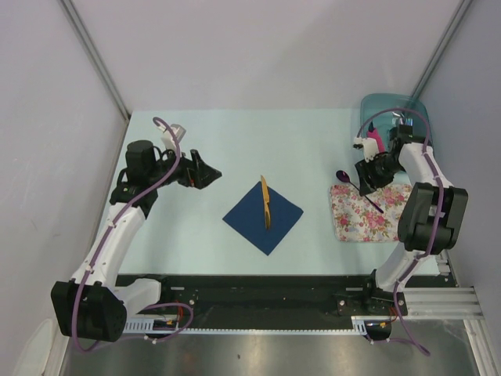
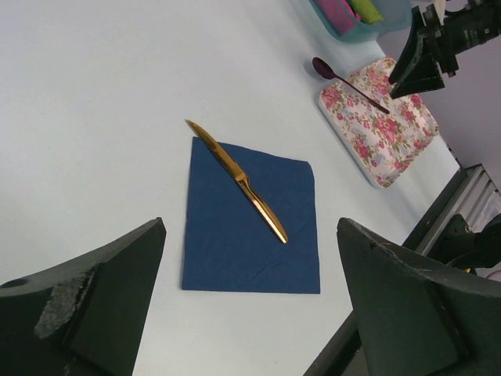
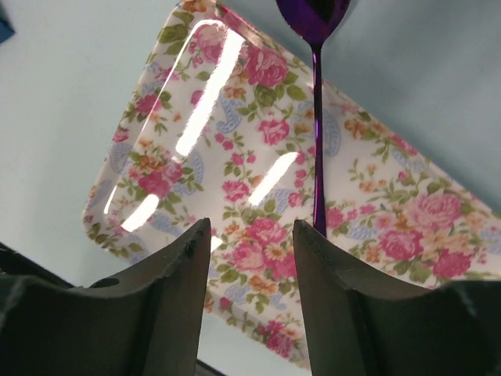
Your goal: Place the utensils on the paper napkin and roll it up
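now the right gripper (image 3: 250,235), half open and empty, hovers over the spoon (image 3: 316,117) on the floral tray (image 3: 196,157); its handle runs toward 12 o'clock, hugging one finger, not centred.

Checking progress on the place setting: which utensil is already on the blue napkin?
The slim golden knife, lying across the navy napkin. The purple spoon is off to the side, its handle over the floral tray.
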Motion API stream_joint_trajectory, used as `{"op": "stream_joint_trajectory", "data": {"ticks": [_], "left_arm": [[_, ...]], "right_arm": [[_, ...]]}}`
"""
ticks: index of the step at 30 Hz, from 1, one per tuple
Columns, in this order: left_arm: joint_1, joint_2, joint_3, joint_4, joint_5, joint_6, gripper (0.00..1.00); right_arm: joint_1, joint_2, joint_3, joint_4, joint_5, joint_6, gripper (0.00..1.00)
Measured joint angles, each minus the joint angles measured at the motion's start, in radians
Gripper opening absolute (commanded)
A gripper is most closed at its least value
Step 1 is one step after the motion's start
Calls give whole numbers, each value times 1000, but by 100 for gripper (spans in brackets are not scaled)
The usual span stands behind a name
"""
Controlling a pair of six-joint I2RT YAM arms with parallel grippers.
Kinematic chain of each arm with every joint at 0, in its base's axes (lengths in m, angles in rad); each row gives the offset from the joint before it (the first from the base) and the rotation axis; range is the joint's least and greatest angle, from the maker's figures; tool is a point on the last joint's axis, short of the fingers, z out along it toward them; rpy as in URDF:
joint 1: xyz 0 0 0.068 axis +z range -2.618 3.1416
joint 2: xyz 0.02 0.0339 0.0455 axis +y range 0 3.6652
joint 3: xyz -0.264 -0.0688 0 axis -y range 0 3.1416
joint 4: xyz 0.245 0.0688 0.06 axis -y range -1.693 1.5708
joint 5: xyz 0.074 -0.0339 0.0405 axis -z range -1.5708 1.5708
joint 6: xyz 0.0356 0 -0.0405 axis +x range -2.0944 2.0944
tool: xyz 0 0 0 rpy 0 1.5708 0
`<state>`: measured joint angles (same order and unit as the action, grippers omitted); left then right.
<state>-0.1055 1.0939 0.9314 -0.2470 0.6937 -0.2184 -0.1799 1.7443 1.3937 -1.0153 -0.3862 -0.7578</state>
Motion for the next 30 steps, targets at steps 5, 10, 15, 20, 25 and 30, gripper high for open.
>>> {"op": "stream_joint_trajectory", "data": {"ticks": [5,10,15,20,25,30], "left_arm": [[0,0,0,-3,-1,19,96],[0,0,-3,-9,-1,35,95],[0,0,-10,-10,-1,37,95],[0,0,-18,-10,0,37,95],[0,0,-21,-11,0,37,95],[0,0,-21,-11,0,37,95]], "right_arm": [[14,65,-6,56,18,-67,47],[20,122,-6,101,42,-98,47],[34,158,-6,139,61,-108,46],[59,174,-13,183,73,-108,44],[73,199,-25,211,91,-109,40],[73,209,-25,230,95,-112,40]]}}
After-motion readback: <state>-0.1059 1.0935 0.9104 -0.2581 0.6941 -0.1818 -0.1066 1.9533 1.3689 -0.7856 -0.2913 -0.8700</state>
